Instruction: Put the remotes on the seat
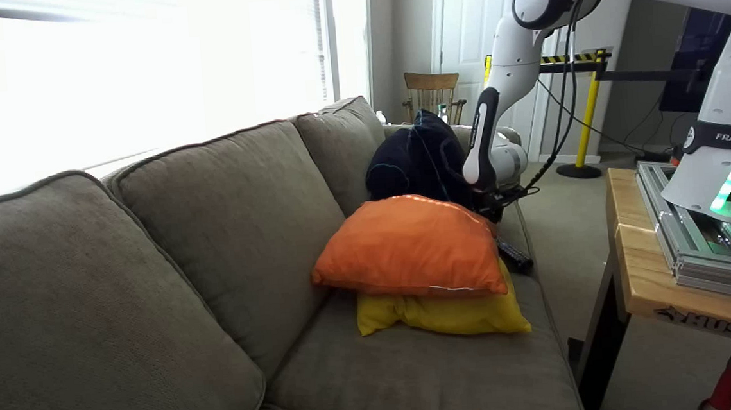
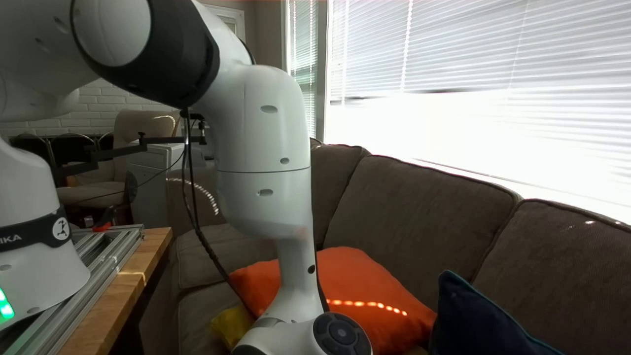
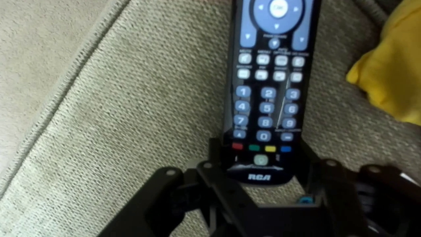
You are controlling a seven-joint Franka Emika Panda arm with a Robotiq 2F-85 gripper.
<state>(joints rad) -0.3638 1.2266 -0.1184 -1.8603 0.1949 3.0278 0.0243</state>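
The black remote (image 3: 268, 105) is at the seat (image 3: 148, 115), face up toward the wrist camera, its lettered end toward the gripper (image 3: 260, 148). The jaws stand narrowed to the remote's width, a finger against each long side near that end, so that they hold it. Whether its underside touches the fabric, I cannot tell. The seat's piped front edge runs near the remote, with pale carpet (image 3: 42, 49) beyond; on the opposite side, apart from it, is a corner of the yellow pillow (image 3: 398, 65).

In an exterior view the remote (image 1: 514, 256) shows just beside the orange pillow (image 1: 407, 247), which lies on top of the yellow pillow. The arm (image 1: 513, 59) reaches across high from its base (image 1: 717, 167), bends at the elbow, and drops its forearm steeply to a wrist pitched low over the seat, beside the dark blue pillow (image 1: 395, 164). Black cables (image 1: 566, 88) hang in a loop along the forearm. In an exterior view the forearm (image 2: 266, 148) hangs nearly upright before the orange pillow, the wrist cut by the bottom edge. The base stands on a metal frame (image 1: 711, 274) atop a wooden table (image 1: 640, 269).
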